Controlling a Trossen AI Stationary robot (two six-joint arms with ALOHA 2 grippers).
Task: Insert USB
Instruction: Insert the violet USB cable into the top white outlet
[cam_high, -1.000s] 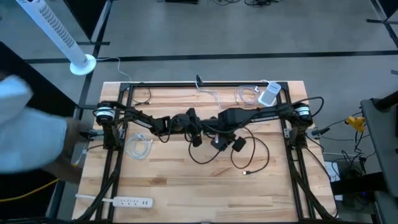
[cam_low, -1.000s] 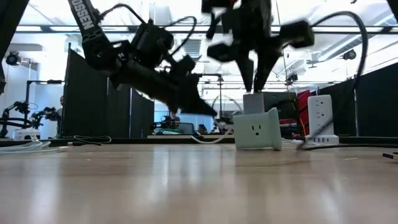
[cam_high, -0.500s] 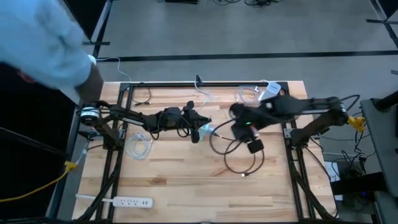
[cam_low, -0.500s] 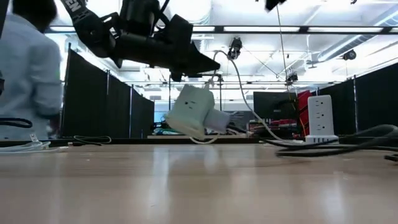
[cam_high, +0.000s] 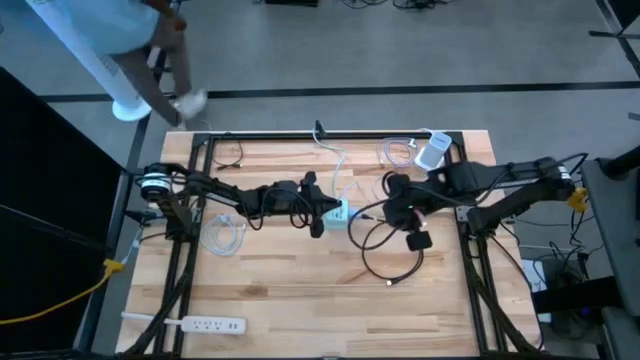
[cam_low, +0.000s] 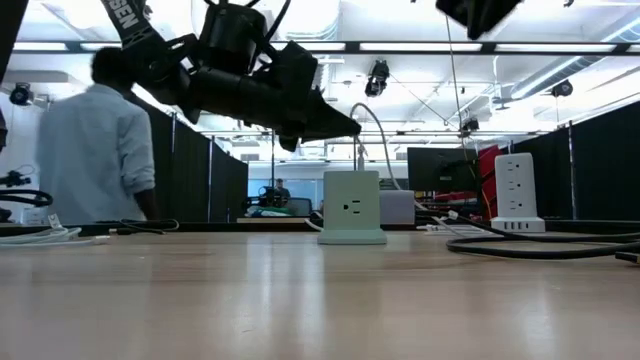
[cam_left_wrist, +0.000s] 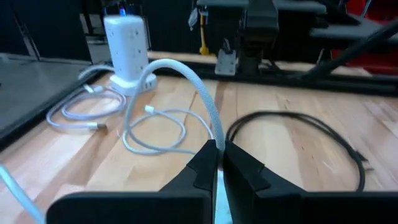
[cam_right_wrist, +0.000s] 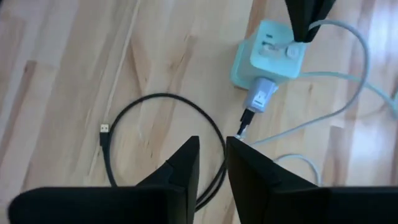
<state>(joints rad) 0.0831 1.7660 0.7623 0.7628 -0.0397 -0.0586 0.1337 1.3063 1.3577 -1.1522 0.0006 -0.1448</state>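
A mint-green outlet cube (cam_high: 341, 214) (cam_low: 352, 207) stands upright on its base mid-table. A white USB cable (cam_left_wrist: 186, 71) goes into its top face, and my left gripper (cam_high: 326, 210) (cam_left_wrist: 217, 155) is shut on that cable just above the cube. A grey plug (cam_right_wrist: 261, 94) with a black lead sticks out of the cube's side. My right gripper (cam_high: 398, 205) (cam_right_wrist: 211, 152) hangs high to the right of the cube, its fingers a narrow gap apart with nothing between them. My left gripper pinches the white cable's plug end (cam_low: 359, 150) between its two fingertips (cam_right_wrist: 305, 22), a little above the cube's top face. The fingers come from the table's left, slanting slightly down. From the hold the cable arcs up and away (cam_left_wrist: 208, 106), slack.
A black cable loop (cam_high: 388, 252) lies right of centre, its free USB end (cam_right_wrist: 104, 129) on the wood. A white outlet tower (cam_high: 432, 152) stands far right, white cable coils (cam_high: 222, 235) at left, a power strip (cam_high: 190, 323) near left. A person (cam_low: 95, 150) walks behind the table.
My right gripper has left the cube, risen and drawn back toward the table's right edge, rolling as it went. The cube swung up tilted, hanging from the white cable in my left gripper, and now stands upright on the table again.
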